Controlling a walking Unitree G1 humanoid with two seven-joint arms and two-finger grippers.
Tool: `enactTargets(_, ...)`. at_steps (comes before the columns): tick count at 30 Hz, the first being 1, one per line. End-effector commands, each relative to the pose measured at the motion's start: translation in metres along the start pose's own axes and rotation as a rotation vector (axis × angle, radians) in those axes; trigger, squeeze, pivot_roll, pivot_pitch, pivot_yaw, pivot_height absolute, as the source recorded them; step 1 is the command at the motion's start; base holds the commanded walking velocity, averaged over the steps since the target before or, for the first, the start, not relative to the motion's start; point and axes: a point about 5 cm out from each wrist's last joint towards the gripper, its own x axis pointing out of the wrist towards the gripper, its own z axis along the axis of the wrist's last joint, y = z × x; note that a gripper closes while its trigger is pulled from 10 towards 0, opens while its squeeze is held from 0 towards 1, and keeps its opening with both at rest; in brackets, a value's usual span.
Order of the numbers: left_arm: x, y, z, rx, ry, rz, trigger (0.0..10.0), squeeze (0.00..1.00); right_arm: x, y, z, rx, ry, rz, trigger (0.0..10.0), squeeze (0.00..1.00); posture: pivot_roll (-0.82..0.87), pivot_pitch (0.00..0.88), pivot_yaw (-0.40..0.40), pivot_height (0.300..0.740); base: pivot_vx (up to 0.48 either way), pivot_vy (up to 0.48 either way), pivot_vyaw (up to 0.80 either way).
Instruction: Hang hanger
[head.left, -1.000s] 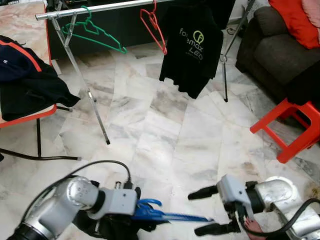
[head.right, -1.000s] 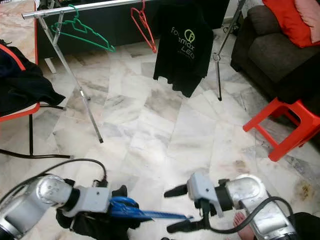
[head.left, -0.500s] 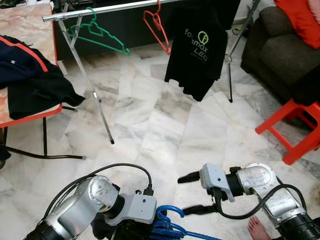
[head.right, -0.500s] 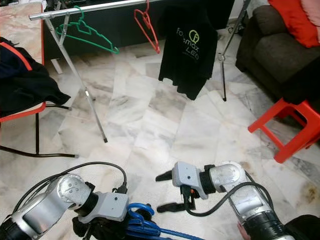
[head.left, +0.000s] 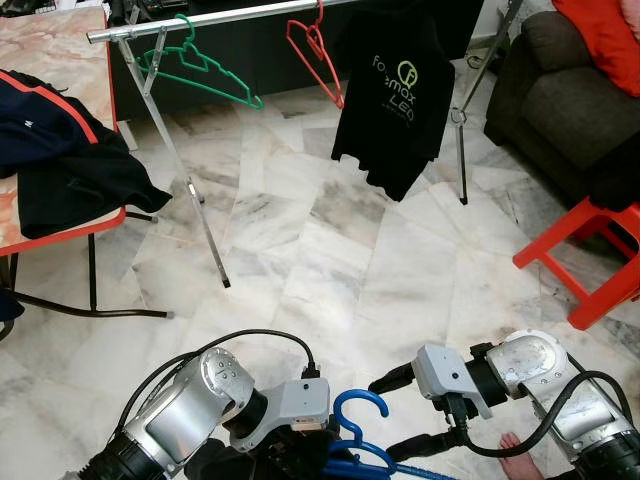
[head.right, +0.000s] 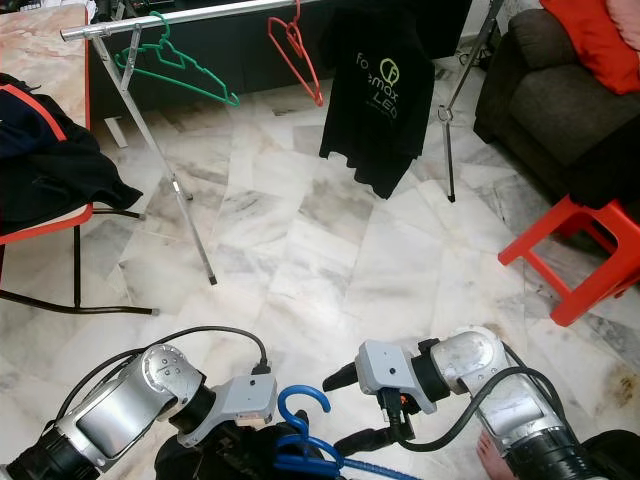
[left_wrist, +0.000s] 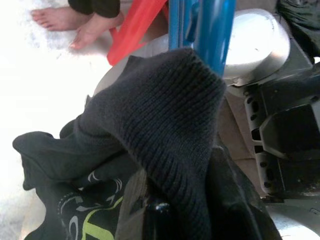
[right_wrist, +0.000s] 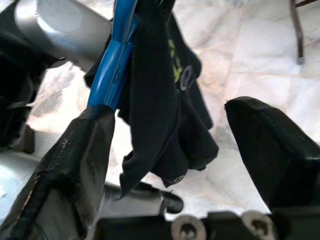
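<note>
Head view: the left gripper (head.left: 300, 452) grasped the blue hanger (head.left: 352, 440) with a shirt (head.right: 225, 462), low before the robot, far below the rail (head.left: 230, 17). Right wrist view: the right gripper (right_wrist: 175, 145) stood released beside it. Next, probably lifting to the rail.

blue hanger (head.left: 358, 440), black shirt (right_wrist: 160, 110)

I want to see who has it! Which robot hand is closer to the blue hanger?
Left. The left gripper sits right at the blue hanger, under its hook, among the dark shirt. The right gripper is open beside it, one finger touching the hanger's bar.
</note>
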Motion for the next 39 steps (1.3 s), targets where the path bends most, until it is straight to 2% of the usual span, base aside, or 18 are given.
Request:
enactTargets(1,-0.007,0.010,0.005,-0.003,-0.014,0.095,10.0,0.00,0.014,0.003,0.006,-0.029,-0.059,0.051,10.0,0.00,-0.02,0.266,-0.005,0.740,0.000,0.000,0.00)
enactTargets(3,-0.008,0.012,0.002,-0.030,-0.004,0.113,10.0,0.00,0.009,-0.001,0.010,-0.035,-0.076,0.018,10.0,0.00,-0.03,0.269,-0.003,0.740,0.000,0.000,0.00)
enactTargets(8,-0.008,0.012,-0.002,-0.058,0.004,0.125,10.0,0.00,0.003,-0.001,0.009,-0.041,-0.069,0.011,10.0,0.00,-0.03,0.271,-0.006,0.740,0.000,0.000,0.00)
enactTargets(11,-0.009,0.014,-0.004,-0.094,0.022,0.144,10.0,0.00,-0.003,-0.010,0.002,-0.049,0.002,-0.075,10.0,0.00,-0.03,0.272,-0.006,0.740,0.000,0.000,0.00)
enactTargets(14,-0.010,0.014,-0.007,-0.115,0.023,0.151,10.0,0.00,-0.012,-0.015,0.003,-0.039,-0.017,-0.130,10.0,0.00,-0.03,0.274,-0.004,0.740,0.000,0.000,0.00)
enactTargets(17,-0.011,0.014,-0.010,-0.122,0.027,0.157,10.0,0.00,-0.014,-0.012,-0.001,-0.037,0.025,-0.099,10.0,0.00,-0.03,0.270,-0.006,0.740,0.000,0.000,0.00)
enactTargets(20,-0.012,0.015,-0.011,-0.124,0.031,0.164,10.0,0.00,-0.012,-0.009,-0.005,-0.044,0.047,-0.075,10.0,0.00,-0.03,0.270,-0.006,0.740,0.000,0.000,0.00)
enactTargets(24,-0.012,0.011,-0.005,-0.091,0.033,0.139,10.0,0.00,0.005,-0.017,-0.011,-0.068,0.075,-0.132,10.0,0.00,-0.03,0.276,0.001,0.740,0.000,0.000,0.00)
enactTargets(31,-0.013,0.006,-0.004,-0.091,0.023,0.112,10.0,0.00,0.008,-0.025,-0.010,-0.062,0.047,-0.205,10.0,0.00,-0.03,0.286,0.002,0.740,0.000,0.000,0.00)
enactTargets(36,-0.014,0.006,-0.004,-0.090,0.023,0.109,10.0,0.00,0.014,-0.023,-0.012,-0.042,0.025,-0.177,10.0,0.00,-0.03,0.291,0.002,0.740,0.000,0.000,0.00)
enactTargets(39,-0.013,0.005,-0.003,-0.087,0.020,0.104,10.0,0.00,0.019,-0.017,-0.013,0.001,-0.020,-0.097,10.0,0.00,-0.02,0.290,0.002,0.740,0.000,0.000,0.00)
